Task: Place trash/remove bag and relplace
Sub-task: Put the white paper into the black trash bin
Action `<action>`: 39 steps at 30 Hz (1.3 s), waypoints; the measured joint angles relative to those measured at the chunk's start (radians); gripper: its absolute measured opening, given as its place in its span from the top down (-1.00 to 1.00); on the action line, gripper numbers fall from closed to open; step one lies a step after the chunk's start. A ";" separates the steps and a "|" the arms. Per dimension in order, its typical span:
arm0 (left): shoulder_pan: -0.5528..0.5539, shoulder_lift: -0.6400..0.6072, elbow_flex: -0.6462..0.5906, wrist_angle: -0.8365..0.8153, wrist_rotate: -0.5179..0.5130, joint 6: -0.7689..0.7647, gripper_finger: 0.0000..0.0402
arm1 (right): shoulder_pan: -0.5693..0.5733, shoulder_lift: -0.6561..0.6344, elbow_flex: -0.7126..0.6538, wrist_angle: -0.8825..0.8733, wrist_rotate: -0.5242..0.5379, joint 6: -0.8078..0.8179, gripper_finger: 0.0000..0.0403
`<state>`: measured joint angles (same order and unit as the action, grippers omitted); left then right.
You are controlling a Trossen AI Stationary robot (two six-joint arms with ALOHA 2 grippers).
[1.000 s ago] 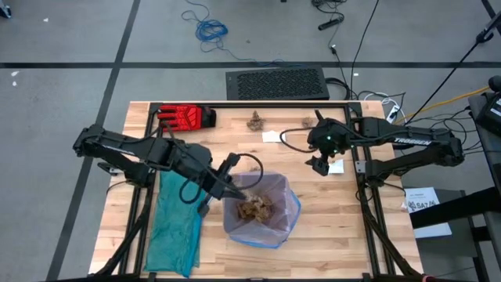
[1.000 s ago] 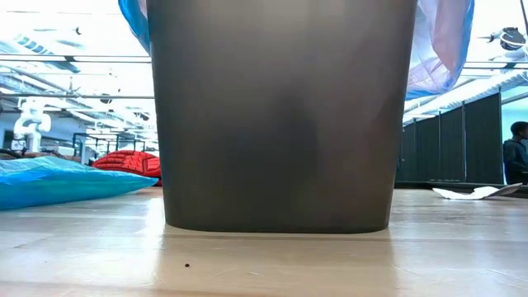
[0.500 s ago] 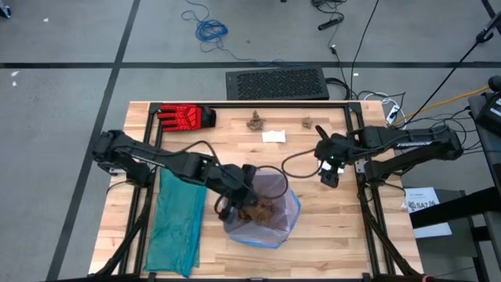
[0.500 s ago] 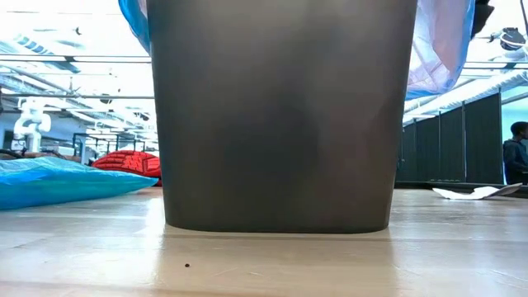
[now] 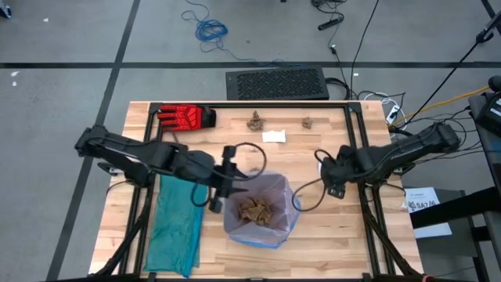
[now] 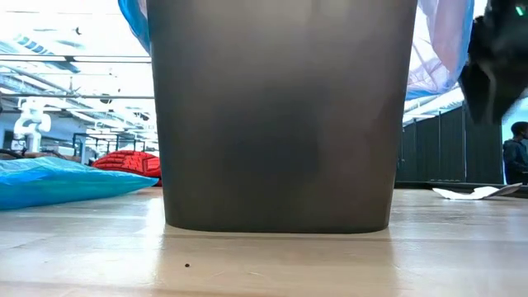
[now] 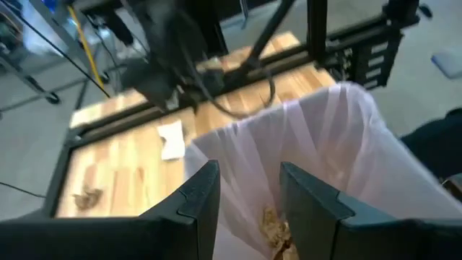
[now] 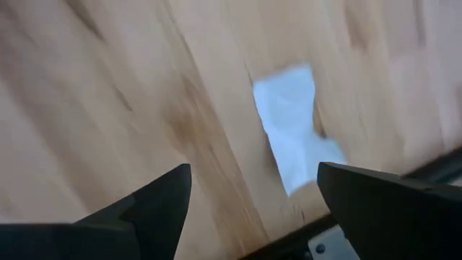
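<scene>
A dark grey bin (image 6: pixel 280 115) stands near the table's front middle, lined with the pale pink-white bag (image 5: pixel 275 205), whose edge hangs over the rim (image 6: pixel 441 49). Brown trash (image 5: pixel 254 210) lies inside it (image 7: pixel 274 224). Two brown wads (image 5: pixel 255 121) (image 5: pixel 308 122) and a white scrap (image 5: pixel 274 136) lie on the far part of the table. My left gripper (image 5: pixel 233 186) hovers open at the bin's left rim (image 7: pixel 249 206). My right gripper (image 5: pixel 335 188) is open and low over the table right of the bin (image 6: pixel 499 62), above another white scrap (image 8: pixel 292 133).
A red glove (image 5: pixel 186 117) lies at the far left corner. A teal-green plastic bag (image 5: pixel 174 223) lies flat along the left side. A black frame rail (image 5: pixel 356 149) borders the table's right side. Cables loop from both wrists over the wood.
My left gripper has reached out over the bin's mouth and drawn back to its left rim. My right gripper has moved from the far right of the table toward the near edge and down, coming into the low view beside the bin.
</scene>
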<state>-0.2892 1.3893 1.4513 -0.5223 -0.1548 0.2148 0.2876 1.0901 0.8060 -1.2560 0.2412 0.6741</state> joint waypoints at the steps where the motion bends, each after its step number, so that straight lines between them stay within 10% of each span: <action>1: -0.005 -0.014 0.000 0.000 -0.010 0.000 0.30 | 0.008 0.000 -0.033 0.006 0.003 0.015 -0.44; 27: -0.008 -0.048 0.002 -0.080 -0.088 0.020 0.30 | -0.158 0.483 -0.115 0.064 0.078 -0.069 -0.36; 36: -0.008 -0.048 0.001 -0.128 -0.105 0.028 0.30 | -0.197 0.536 -0.113 0.060 0.099 -0.026 0.87; 39: -0.008 -0.051 0.001 -0.138 -0.129 0.036 0.30 | -0.198 0.531 -0.113 0.059 0.096 0.014 0.95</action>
<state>-0.2970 1.3380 1.4525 -0.6607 -0.2835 0.2508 0.0894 1.6214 0.6930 -1.1969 0.3370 0.6885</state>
